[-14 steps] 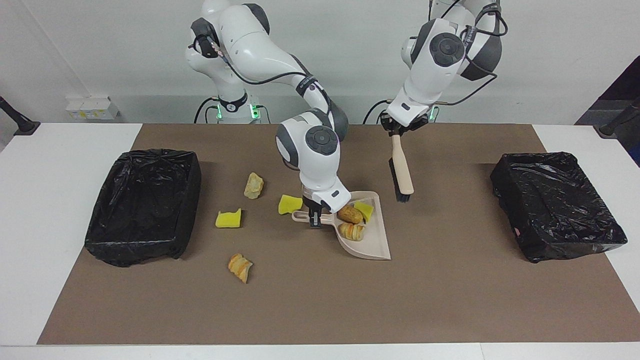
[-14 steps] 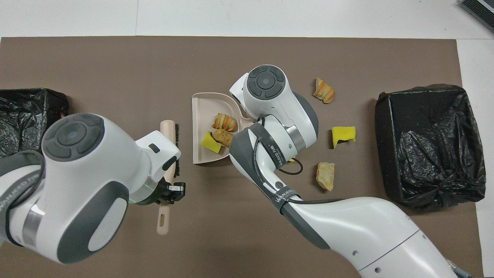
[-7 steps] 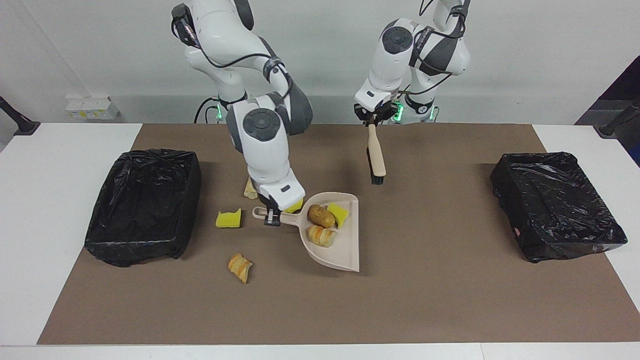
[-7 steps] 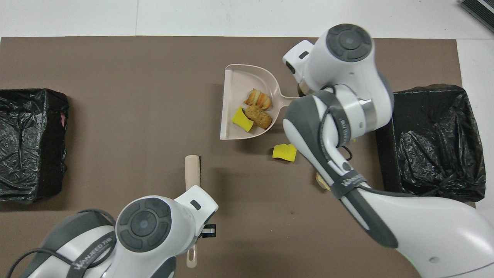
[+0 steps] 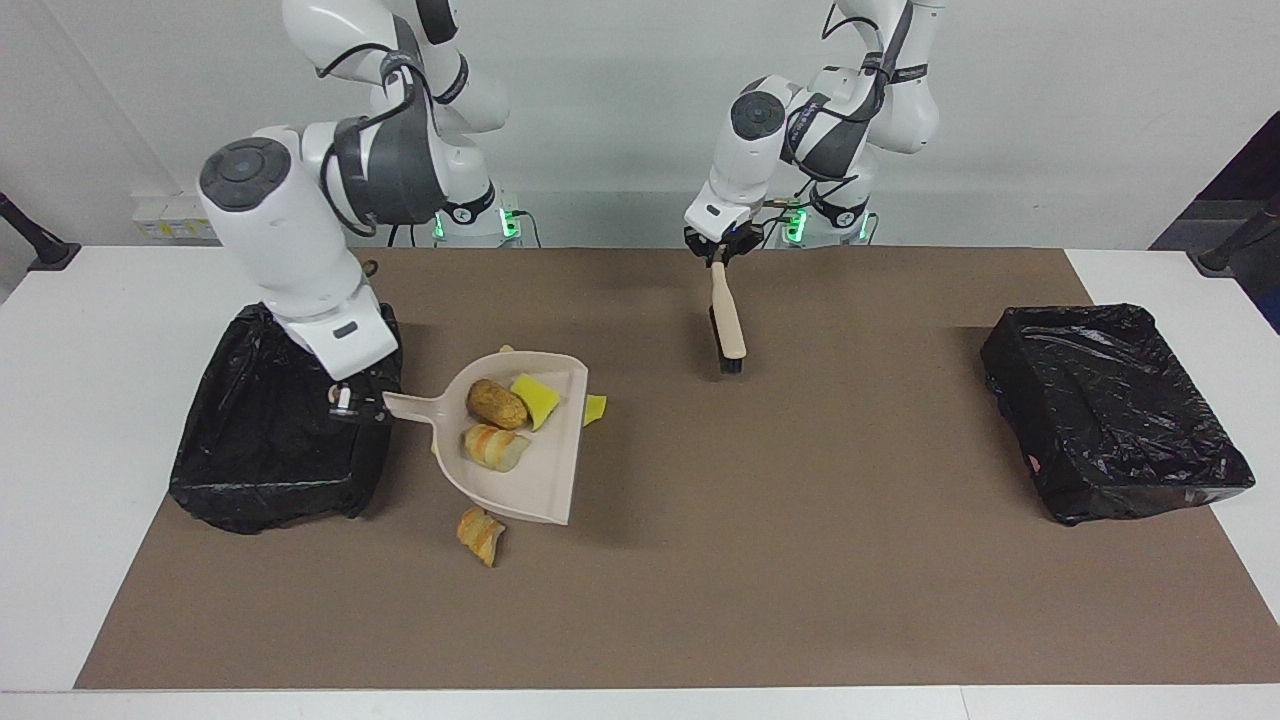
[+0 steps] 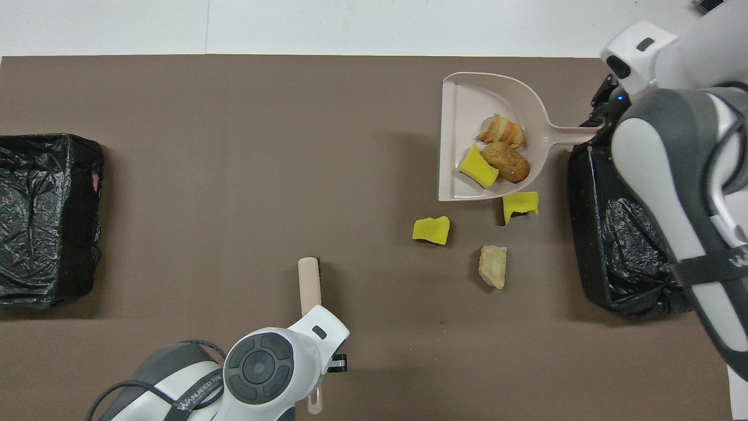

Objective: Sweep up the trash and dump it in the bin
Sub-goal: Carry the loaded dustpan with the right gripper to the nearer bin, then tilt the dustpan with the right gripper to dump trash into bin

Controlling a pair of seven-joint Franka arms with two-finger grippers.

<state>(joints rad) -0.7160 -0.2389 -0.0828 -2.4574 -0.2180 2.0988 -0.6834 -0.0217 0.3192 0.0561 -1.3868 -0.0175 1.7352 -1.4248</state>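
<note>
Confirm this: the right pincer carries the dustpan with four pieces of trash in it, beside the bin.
Wrong on the count. The overhead view shows three pieces in the dustpan: a yellow sponge chunk and two bread lumps. The right pincer does carry it beside the bin.

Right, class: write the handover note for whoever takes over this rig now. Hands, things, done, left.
Right hand: shut on the dustpan handle, pan raised beside the bin at that arm's end.
Left hand: shut on the brush, waiting.
Done: three trash pieces in the pan.
Left: dump them; sweep up four pieces on the mat.
</note>
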